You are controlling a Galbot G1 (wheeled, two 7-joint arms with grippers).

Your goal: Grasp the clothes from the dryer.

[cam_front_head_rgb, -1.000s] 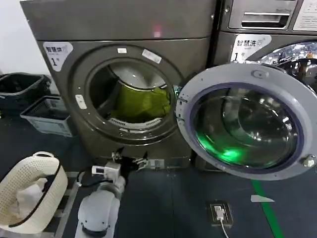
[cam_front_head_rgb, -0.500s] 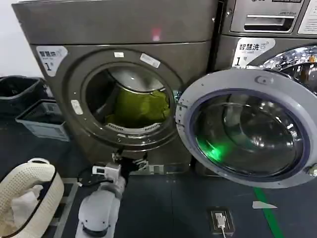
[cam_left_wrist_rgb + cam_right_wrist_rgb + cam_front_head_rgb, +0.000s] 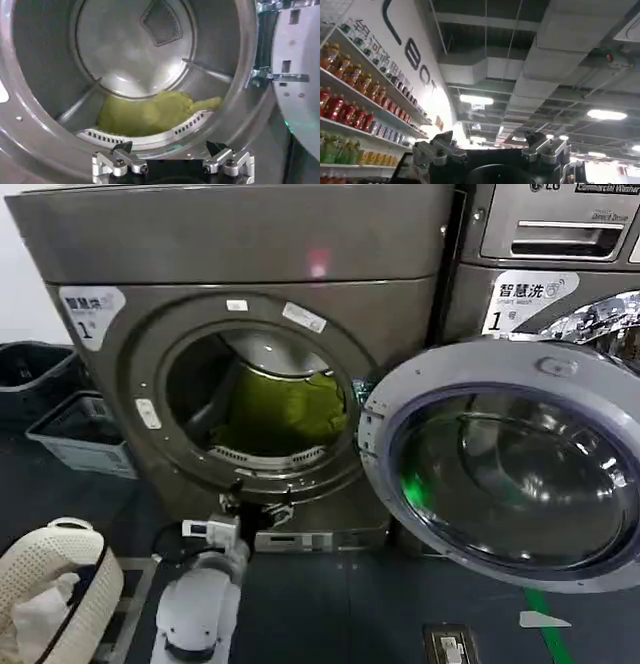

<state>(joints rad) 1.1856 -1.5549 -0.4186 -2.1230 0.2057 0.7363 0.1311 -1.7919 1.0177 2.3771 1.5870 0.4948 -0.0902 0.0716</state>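
The porthole's lower lip is hiding the bottom of the clothes [image 3: 283, 412] inside the dryer [image 3: 240, 244], whose top is running off the head view's edge. The open glass door [image 3: 510, 464] is being cut by the right edge, and the cream basket [image 3: 55, 589] by the lower left corner. In the left wrist view, the left claw [image 3: 172, 150] is showing just its fingertips, the rest cropped at the border.
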